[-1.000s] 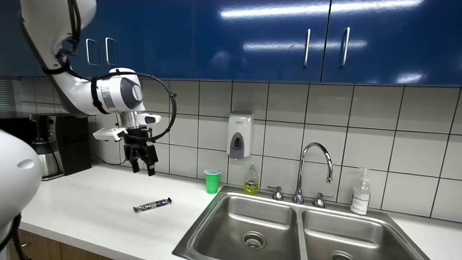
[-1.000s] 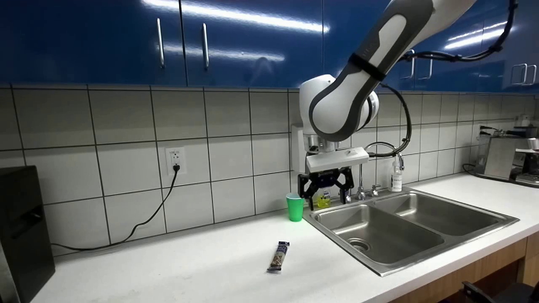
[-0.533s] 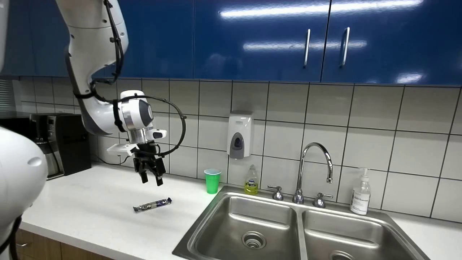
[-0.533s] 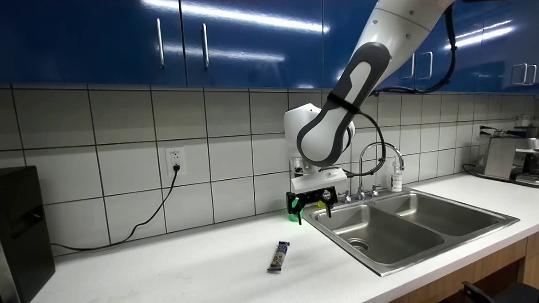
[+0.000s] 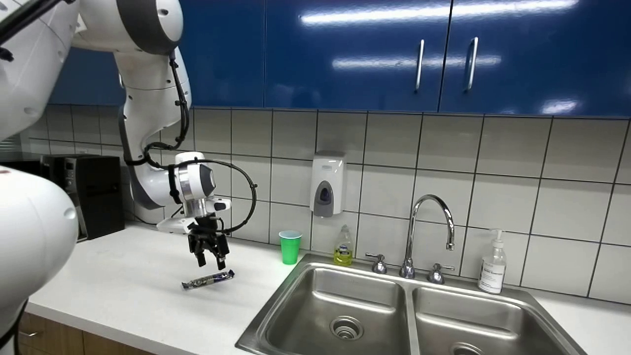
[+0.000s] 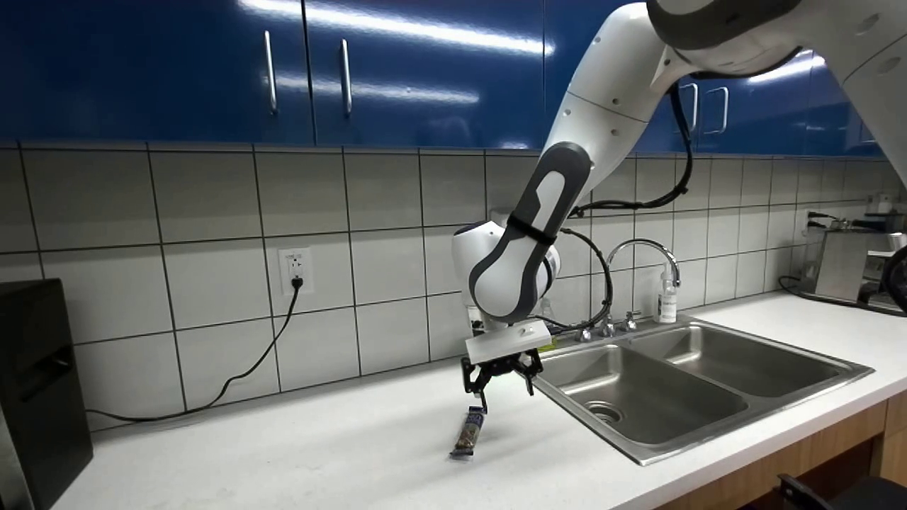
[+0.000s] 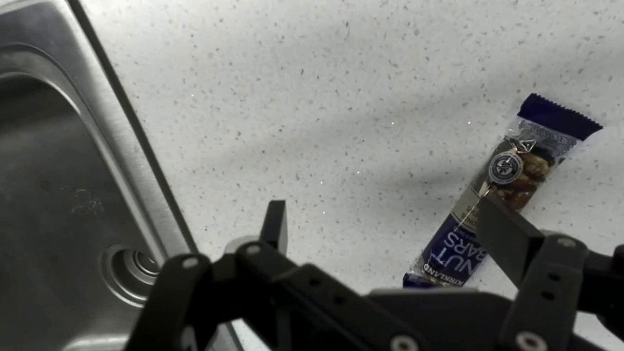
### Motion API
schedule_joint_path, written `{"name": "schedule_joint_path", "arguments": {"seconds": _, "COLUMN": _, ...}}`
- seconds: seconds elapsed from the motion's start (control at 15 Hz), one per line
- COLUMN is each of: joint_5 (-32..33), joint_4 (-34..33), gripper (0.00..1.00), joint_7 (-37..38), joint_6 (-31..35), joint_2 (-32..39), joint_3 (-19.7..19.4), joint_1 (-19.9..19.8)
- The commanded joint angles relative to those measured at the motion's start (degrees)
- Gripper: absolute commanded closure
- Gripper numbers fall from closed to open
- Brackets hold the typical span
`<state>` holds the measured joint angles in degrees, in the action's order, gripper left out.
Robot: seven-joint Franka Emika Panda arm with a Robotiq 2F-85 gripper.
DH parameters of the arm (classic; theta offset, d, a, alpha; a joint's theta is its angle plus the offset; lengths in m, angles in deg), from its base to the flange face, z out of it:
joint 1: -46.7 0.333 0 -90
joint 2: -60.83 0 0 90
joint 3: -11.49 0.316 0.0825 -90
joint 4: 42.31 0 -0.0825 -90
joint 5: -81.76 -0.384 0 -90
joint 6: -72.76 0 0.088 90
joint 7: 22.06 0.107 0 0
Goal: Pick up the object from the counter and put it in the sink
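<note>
Those fingers (image 7: 512, 241) hang apart near the nut bar (image 6: 468, 432); that bottle (image 5: 343, 246) at the sink's (image 5: 411, 315) edge holds yellow liquid (image 5: 342, 258).

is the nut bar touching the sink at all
Apart. The wrist view shows it plainly: a wide stretch of speckled counter lies between the nut bar and the rim of the sink.

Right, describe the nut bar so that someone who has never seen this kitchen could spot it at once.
From the steel double sink, move onto the white counter where the green cup stands. The nut bar lies there, close to the open gripper. Unlike the upright cup, it is slim, lying down, dark blue at both ends and printed NUT BARS.
</note>
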<state>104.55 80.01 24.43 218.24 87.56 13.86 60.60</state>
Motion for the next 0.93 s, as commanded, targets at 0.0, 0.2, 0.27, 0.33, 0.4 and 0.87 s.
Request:
{"name": "schedule_joint_path", "arguments": {"seconds": 0.0, "joint_5": -1.21, "joint_4": -5.89, "gripper": 0.00, "joint_7": -0.46, "joint_6": -0.51, "joint_2": 5.07, "joint_3": -2.70, "joint_1": 3.35}}
{"name": "schedule_joint_path", "arguments": {"seconds": 0.2, "joint_5": -1.73, "joint_4": -4.70, "gripper": 0.00, "joint_7": -1.01, "joint_6": 0.22, "joint_2": 4.60, "joint_3": -3.58, "joint_1": 4.23}}
{"name": "schedule_joint_path", "arguments": {"seconds": 0.27, "joint_5": -1.73, "joint_4": -5.33, "gripper": 0.00, "joint_7": -1.01, "joint_6": 0.22, "joint_2": 5.10, "joint_3": -3.74, "joint_1": 4.48}}
{"name": "schedule_joint_path", "arguments": {"seconds": 0.33, "joint_5": -1.72, "joint_4": -5.63, "gripper": 0.00, "joint_7": -1.00, "joint_6": 0.22, "joint_2": 5.31, "joint_3": -3.81, "joint_1": 4.59}}
{"name": "schedule_joint_path", "arguments": {"seconds": 0.4, "joint_5": -1.72, "joint_4": -5.73, "gripper": 0.00, "joint_7": -1.00, "joint_6": 0.22, "joint_2": 5.33, "joint_3": -3.84, "joint_1": 4.60}}
{"name": "schedule_joint_path", "arguments": {"seconds": 0.87, "joint_5": -4.41, "joint_4": -5.28, "gripper": 0.00, "joint_7": 3.39, "joint_6": -0.33, "joint_2": 4.79, "joint_3": -4.72, "joint_1": 6.58}}
